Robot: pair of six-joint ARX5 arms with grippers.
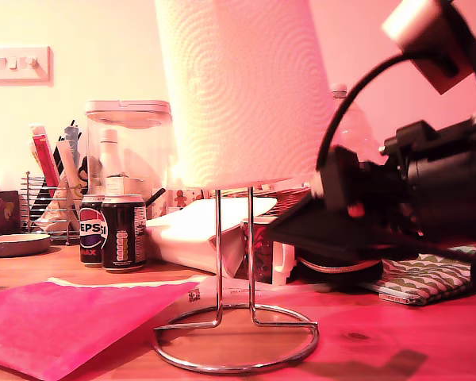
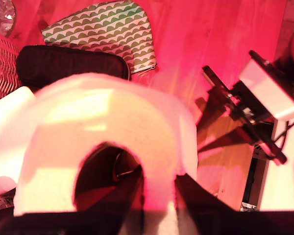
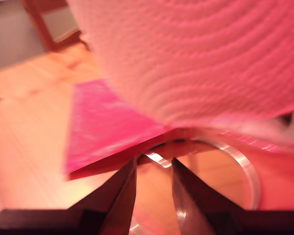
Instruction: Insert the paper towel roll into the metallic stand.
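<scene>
- Surface: a wooden bench (image 1: pixel 381 333) under strong pink light, backed by a pale wall with a light switch plate (image 1: pixel 19 63) at the exterior view's upper left.
- Bench clutter, exterior view: a pink envelope (image 1: pixel 71 321) at lower left; two soda cans (image 1: pixel 113 230) behind it; a clear lidded jar (image 1: pixel 128 147); a wire rack of utensils (image 1: pixel 51 194); a patterned cloth (image 1: pixel 420 278) at right.
- The metallic stand (image 1: pixel 236 349) rests on the bench near the middle of the exterior view, ring base flat, two-rod upright vertical.
- The paper towel roll (image 1: pixel 242 87) is upright above the base with the stand's rods running up into its underside; its lower edge sits well clear of the ring.
- My first claw (image 2: pixel 159 196) is clenched on the roll's top wall, one finger inside the core hole, one outside.
- My second claw (image 3: pixel 154 191) sits low beside the stand, jaws narrowly parted, tips close to the ring base; whether they touch it I cannot tell.
</scene>
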